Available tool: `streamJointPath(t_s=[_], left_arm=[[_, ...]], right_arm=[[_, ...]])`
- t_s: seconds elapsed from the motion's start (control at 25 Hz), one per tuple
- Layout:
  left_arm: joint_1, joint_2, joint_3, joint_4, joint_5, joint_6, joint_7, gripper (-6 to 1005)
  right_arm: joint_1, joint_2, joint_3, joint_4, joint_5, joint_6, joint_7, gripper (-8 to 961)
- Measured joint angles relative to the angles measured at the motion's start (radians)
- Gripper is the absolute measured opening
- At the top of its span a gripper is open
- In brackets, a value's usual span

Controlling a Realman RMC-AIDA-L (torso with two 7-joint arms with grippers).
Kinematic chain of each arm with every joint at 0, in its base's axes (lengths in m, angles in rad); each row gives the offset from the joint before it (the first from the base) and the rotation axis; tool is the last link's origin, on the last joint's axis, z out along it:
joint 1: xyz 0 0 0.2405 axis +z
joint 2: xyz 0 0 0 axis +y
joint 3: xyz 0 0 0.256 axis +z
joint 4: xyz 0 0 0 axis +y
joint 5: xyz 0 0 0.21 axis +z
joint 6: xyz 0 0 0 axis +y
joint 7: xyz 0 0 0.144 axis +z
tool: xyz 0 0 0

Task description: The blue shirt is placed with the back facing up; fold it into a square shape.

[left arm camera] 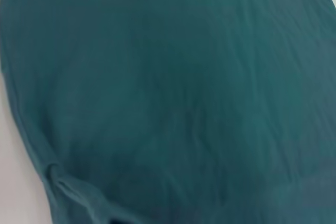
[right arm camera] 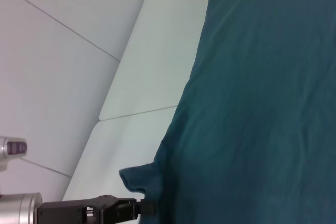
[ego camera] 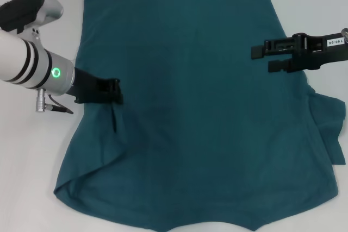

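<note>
The blue shirt [ego camera: 201, 112] lies spread on the white counter [ego camera: 32, 150], plain side up, and covers most of the middle of the scene from the far edge to the near edge. Its far edge is straight and its near edge bends in soft curves. On the right side a piece of cloth, perhaps a sleeve, sticks out past the body of the shirt. On the left side a flap of cloth is folded over near the near-left corner.

The left gripper [ego camera: 111, 92] is at the left edge of the shirt, about halfway between far and near. Its black fingers are together on the cloth edge, and small wrinkles run from this place toward the near side, so the cloth seems pinched there. The right wrist view shows the same fingers [right arm camera: 137, 208] touching a raised corner of cloth.

The right gripper [ego camera: 261, 58] is over the right part of the shirt, toward the far side. Its two black fingers are apart, one farther and one nearer, with only shirt cloth visible in the gap between them.

The left wrist view is filled with shirt cloth.
</note>
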Motion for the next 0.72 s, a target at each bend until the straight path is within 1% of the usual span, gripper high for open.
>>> streamJointPath(t_s=[0.08,0.16,0.28,0.32,0.4,0.52,0.6,0.64,0.72], left_arm=[[0.011,-0.006,0.015,0.026,-0.002,0.011,0.015,94],[0.024,-0.021,0.018,0.065,-0.010,0.028,0.041,98],[0.040,-0.042,0.016,0.120,-0.032,0.071,0.088,159],[0.050,-0.049,0.013,0.148,-0.052,0.109,0.117,179],[0.073,-0.055,0.001,0.189,-0.086,0.161,0.150,220],[0.147,-0.051,-0.046,0.246,-0.178,0.228,0.165,281],[0.201,-0.038,-0.096,0.250,-0.244,0.271,0.165,322],[0.239,-0.028,-0.123,0.244,-0.283,0.301,0.170,401],[0.296,-0.015,-0.148,0.234,-0.350,0.358,0.192,560]], right_arm=[[-0.001,0.000,0.001,0.000,0.000,0.001,0.000,927],[-0.001,0.000,0.000,0.000,-0.001,0.004,-0.001,926],[-0.001,0.000,-0.004,0.000,-0.004,0.014,-0.001,922],[-0.001,0.000,-0.005,0.000,-0.004,0.018,-0.001,921],[-0.001,0.001,-0.006,-0.001,-0.005,0.024,-0.005,919],[-0.004,0.001,-0.007,-0.001,-0.006,0.031,-0.024,916],[-0.008,0.001,-0.010,-0.002,-0.007,0.025,-0.059,913],[-0.008,0.001,-0.010,-0.002,-0.007,0.025,-0.059,912],[-0.014,-0.002,-0.012,-0.003,-0.008,0.021,-0.077,910]])
